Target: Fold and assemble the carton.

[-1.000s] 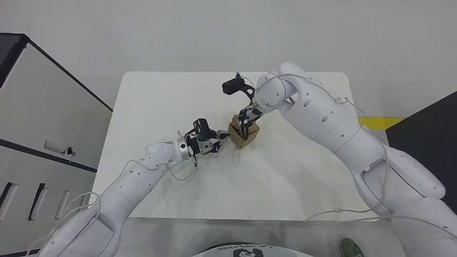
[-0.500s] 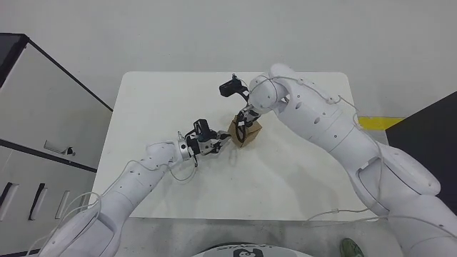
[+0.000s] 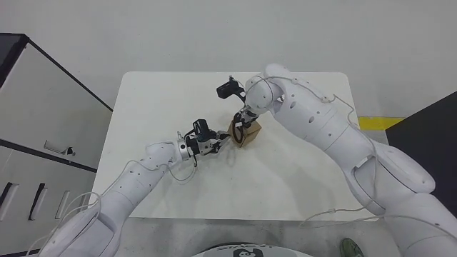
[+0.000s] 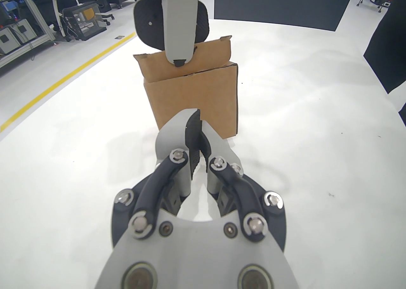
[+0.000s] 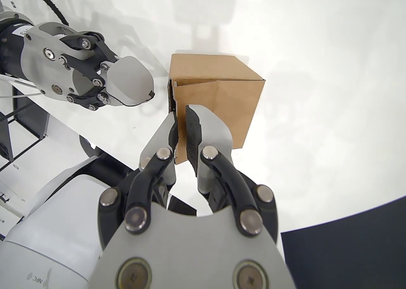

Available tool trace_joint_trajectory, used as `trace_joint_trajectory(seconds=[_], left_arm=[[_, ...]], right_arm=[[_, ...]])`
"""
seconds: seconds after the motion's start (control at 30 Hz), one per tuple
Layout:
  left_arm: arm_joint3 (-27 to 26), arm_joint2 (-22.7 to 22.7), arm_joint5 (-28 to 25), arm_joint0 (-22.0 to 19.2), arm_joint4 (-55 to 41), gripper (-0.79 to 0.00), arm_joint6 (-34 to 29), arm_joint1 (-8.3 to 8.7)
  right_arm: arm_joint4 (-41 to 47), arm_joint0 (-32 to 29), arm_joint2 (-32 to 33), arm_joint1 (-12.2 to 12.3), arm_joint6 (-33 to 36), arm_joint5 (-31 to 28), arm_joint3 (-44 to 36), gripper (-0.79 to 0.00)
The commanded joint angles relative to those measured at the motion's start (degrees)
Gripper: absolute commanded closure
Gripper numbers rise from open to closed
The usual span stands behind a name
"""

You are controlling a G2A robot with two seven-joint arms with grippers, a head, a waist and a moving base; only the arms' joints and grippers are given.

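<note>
A small brown carton (image 3: 250, 134) stands on the white table (image 3: 300, 178) near its middle. One flap sticks up at its top edge (image 4: 209, 52). My right gripper (image 5: 180, 116) comes down from above and is shut on that flap, one pad on each side of the cardboard. In the left wrist view it hangs over the carton (image 4: 196, 93). My left gripper (image 4: 196, 119) is shut with nothing in it and lies low over the table, its tips pointing at the carton's side face. In the right wrist view a small gap separates the left gripper (image 5: 149, 93) from the carton (image 5: 219, 81).
A light grey cabinet (image 3: 28, 114) stands left of the table. The table edge (image 3: 228, 218) runs close to the robot. White tabletop surrounds the carton on all sides.
The right arm has swung a little to the left with the flap in its gripper, and the carton has shifted and turned slightly with it. The left arm has stayed put.
</note>
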Motion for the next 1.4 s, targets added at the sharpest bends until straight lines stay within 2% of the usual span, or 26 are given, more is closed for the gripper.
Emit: trace_joint_trajectory(seconds=[0.0, 0.63, 1.37], left_arm=[[0.01, 0.0, 0.0, 0.0, 0.01, 0.0, 0.02, 0.01], [0.38, -0.03, -0.18, -0.04, 0.05, 0.0, 0.63, 0.08], [0.58, -0.26, -0.66, -0.21, 0.06, 0.0, 0.45, 0.26]], right_arm=[[0.01, 0.16, -0.21, -0.3, 0.02, -0.2, 0.46, 0.0], [0.54, 1.59, -2.18, -3.78, -1.03, -1.92, 6.55, 0.0], [0.96, 2.17, -2.59, -6.64, -1.31, -3.83, 12.39, 0.0]])
